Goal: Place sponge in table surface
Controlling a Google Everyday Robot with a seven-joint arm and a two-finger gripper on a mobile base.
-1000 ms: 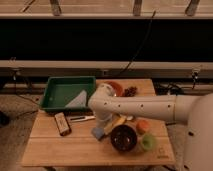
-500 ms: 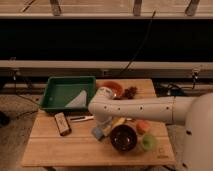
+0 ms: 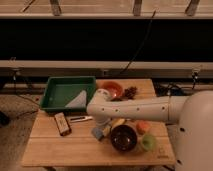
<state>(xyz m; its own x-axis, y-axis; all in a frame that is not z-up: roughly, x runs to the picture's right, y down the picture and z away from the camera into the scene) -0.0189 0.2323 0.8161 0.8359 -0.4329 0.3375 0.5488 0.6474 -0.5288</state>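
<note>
The sponge [image 3: 98,133], a small blue-grey block, is low over or on the table surface [image 3: 60,150] of pale planks, just left of the dark bowl [image 3: 123,138]. My gripper [image 3: 103,126] points down from the white arm, right above the sponge and touching or nearly touching it. The gripper is still part open, not gripping it. I cannot tell whether the sponge rests on the wood.
A green tray [image 3: 59,85] with a white sheet stands at the back left. A black-and-tan brush block [image 3: 62,123] and a white utensil [image 3: 80,119] lie left of the sponge. An orange bowl [image 3: 111,90], a dark cluster [image 3: 131,92], an orange fruit [image 3: 142,126] and a green cup [image 3: 148,143] stand right.
The arm's wrist has come down toward the table over the sponge. The sponge stays at about the same spot beside the dark bowl.
</note>
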